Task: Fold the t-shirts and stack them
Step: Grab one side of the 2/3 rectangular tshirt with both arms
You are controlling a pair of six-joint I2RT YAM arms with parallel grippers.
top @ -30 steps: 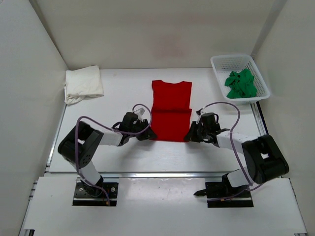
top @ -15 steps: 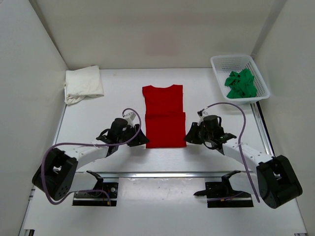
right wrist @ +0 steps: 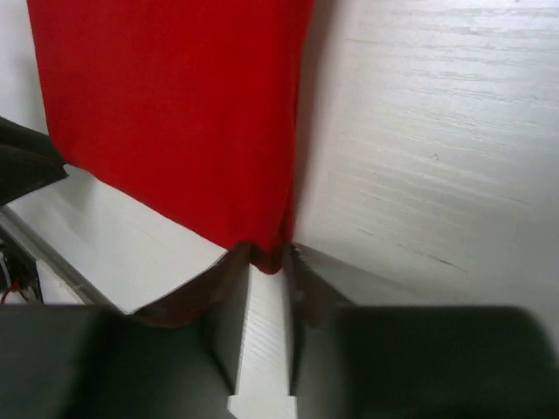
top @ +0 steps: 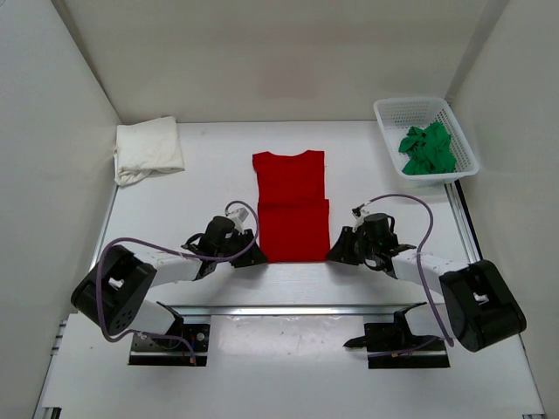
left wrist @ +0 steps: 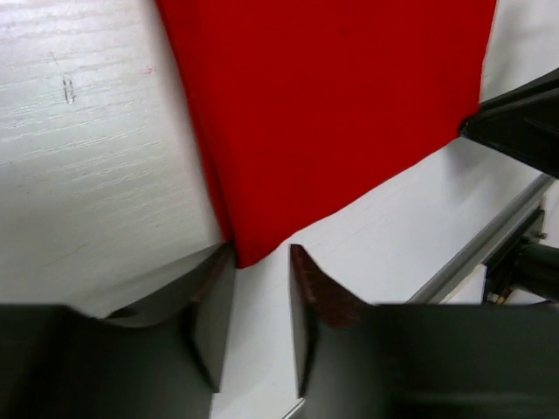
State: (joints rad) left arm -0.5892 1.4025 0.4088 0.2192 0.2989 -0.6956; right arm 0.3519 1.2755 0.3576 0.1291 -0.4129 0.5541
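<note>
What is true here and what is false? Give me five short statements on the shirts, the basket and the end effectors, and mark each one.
1. The red t-shirt lies on the table between the left end effector and the right end effector. True.
2. The green t-shirt is spread flat on the table. False: it lies crumpled in the white basket.
3. The cream-white t-shirt lies at the table's far left corner. True.
4. The red t-shirt is stacked on the cream-white one. False: they lie well apart.
5. The left end effector's jaws stand apart at the red t-shirt's near left corner. True.
</note>
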